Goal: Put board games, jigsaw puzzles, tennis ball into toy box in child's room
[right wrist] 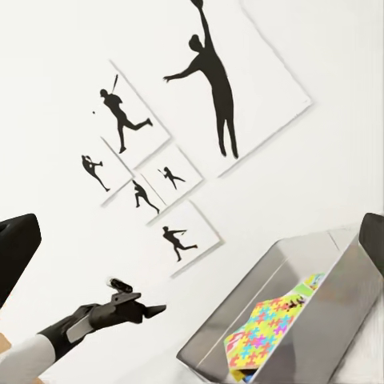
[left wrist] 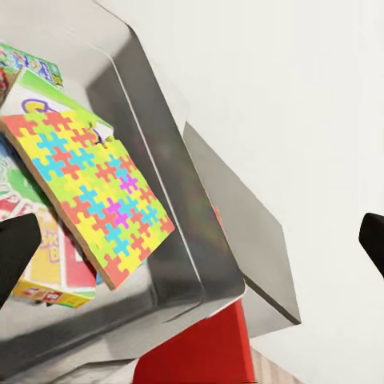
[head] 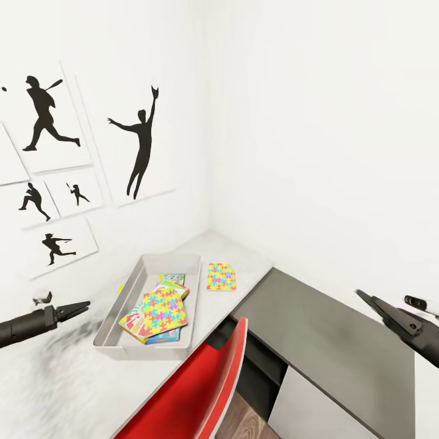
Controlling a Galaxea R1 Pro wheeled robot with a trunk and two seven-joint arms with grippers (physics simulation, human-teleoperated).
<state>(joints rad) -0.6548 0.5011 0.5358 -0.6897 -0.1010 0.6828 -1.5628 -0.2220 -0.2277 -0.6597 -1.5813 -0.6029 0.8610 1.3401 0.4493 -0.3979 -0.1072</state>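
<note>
We hold both end effectors, left [head: 82,306] and right [head: 366,299], empty and open; one jigsaw puzzle [head: 220,276] lies beside the toy box [head: 110,329] near the table's [head: 256,259] corner.

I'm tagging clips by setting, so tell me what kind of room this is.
Probably a child's bedroom or playroom: black baseball-player silhouette pictures on the white wall, a shallow light-grey toy bin holding bright jigsaw-pattern and game boxes, and a red chair at the light-grey desk.

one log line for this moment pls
toy box: light-grey bin holds jigsaw box on game boxes | second jigsaw box beside bin on grey table | left gripper open | right gripper empty
</note>
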